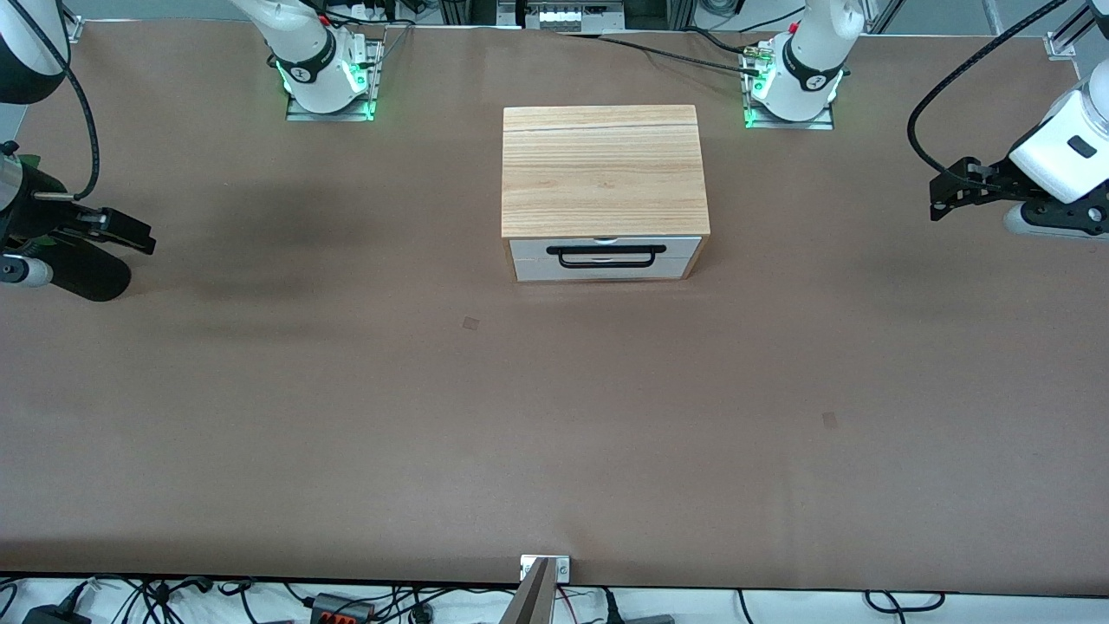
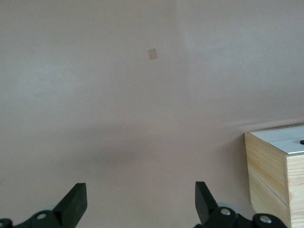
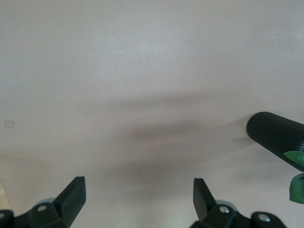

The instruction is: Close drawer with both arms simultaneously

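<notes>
1. Drawer sits in the light wooden casing in the middle of the table, about midway between my two bases; its white front faces the front camera, with the black bar handle across it and the small notch on its top edge.
2. The white front lies level with the casing's front edge — the drawer looks pushed in, and I see none of its inside.
3. My left gripper hangs over bare table toward the left arm's end, well apart from the casing. Its fingers are spread wide with nothing between them.
4. In the left wrist view a corner of the casing shows, with a strip of the white front on it.
5. My right gripper hangs over bare table toward the right arm's end, also well apart from the casing — its fingers are likewise spread wide and hold nothing.
6. A small square mark lies on the table nearer the front camera than the casing; another mark lies nearer still, toward the left arm's end.
</notes>
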